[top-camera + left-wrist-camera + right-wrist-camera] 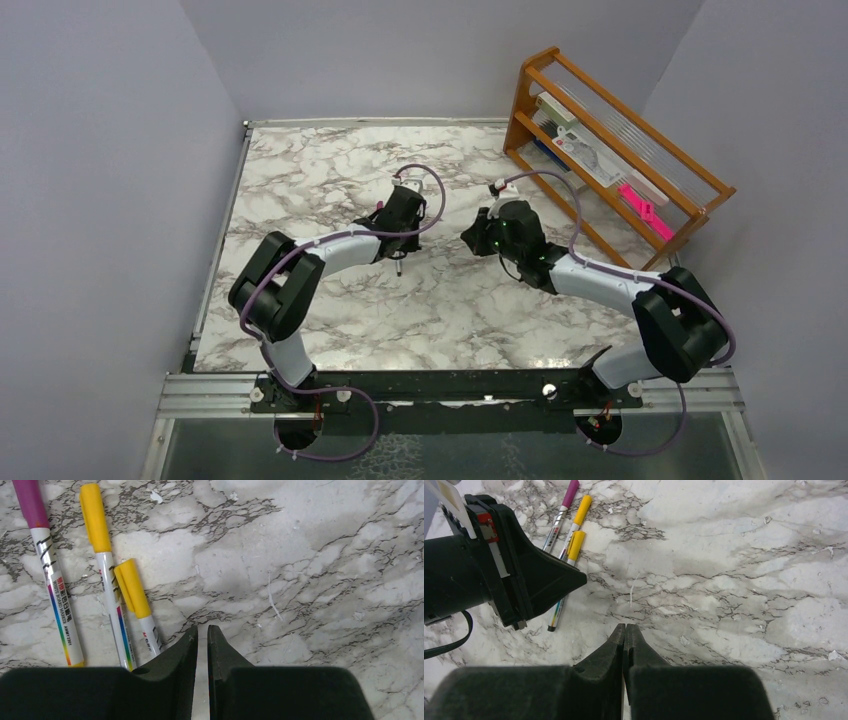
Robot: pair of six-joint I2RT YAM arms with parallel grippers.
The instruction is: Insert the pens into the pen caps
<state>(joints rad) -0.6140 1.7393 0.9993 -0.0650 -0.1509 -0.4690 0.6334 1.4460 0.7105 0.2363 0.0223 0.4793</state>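
Three white-barrelled pens lie side by side on the marble, left of my left gripper [202, 630]. One pen [56, 595] wears a magenta-purple cap [31, 502]. The middle pen [114, 610] wears a yellow cap [95, 517]. The nearest pen [150, 636] wears a yellow cap [132, 587] and leans against the middle one. My left gripper's jaws stand a narrow slit apart with nothing between them, their left finger just beside the nearest pen. My right gripper [625, 627] is shut and empty, hovering right of the pens [575, 545].
A wooden rack [610, 150] stands at the table's back right, holding flat packages and a bright pink object [640, 208]. Grey walls enclose the table on three sides. The two wrists [400, 215] [510, 230] face each other near the table's middle.
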